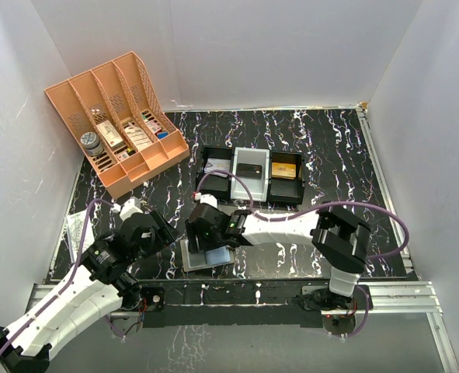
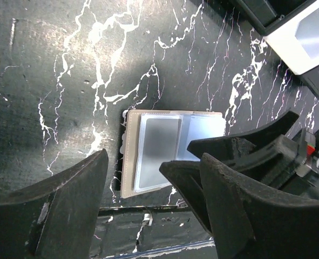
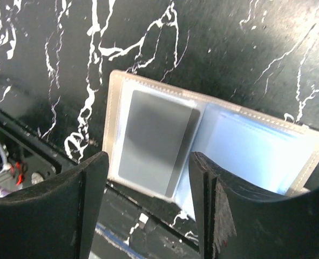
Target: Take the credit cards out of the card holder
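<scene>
The card holder [image 1: 207,256] lies open and flat near the table's front edge, with a grey-brown border [image 2: 129,156] and grey-blue slots [image 3: 256,154]. A grey credit card [image 3: 154,143] sits in its left half [image 2: 158,145]. My right gripper [image 3: 146,167] hangs open just above that card, a finger on each side, holding nothing. In the top view it [image 1: 211,233] is directly over the holder. My left gripper [image 2: 153,178] is open and empty at the holder's left [image 1: 150,231]. An orange card [image 1: 285,169] and a dark card [image 1: 250,169] lie in the black tray.
The black three-compartment tray [image 1: 212,162] stands behind the holder, its middle compartment white. The big orange lattice organiser [image 1: 120,116] with small items fills the back left corner. The table's front edge runs just below the holder [image 3: 121,237]. White walls enclose the table.
</scene>
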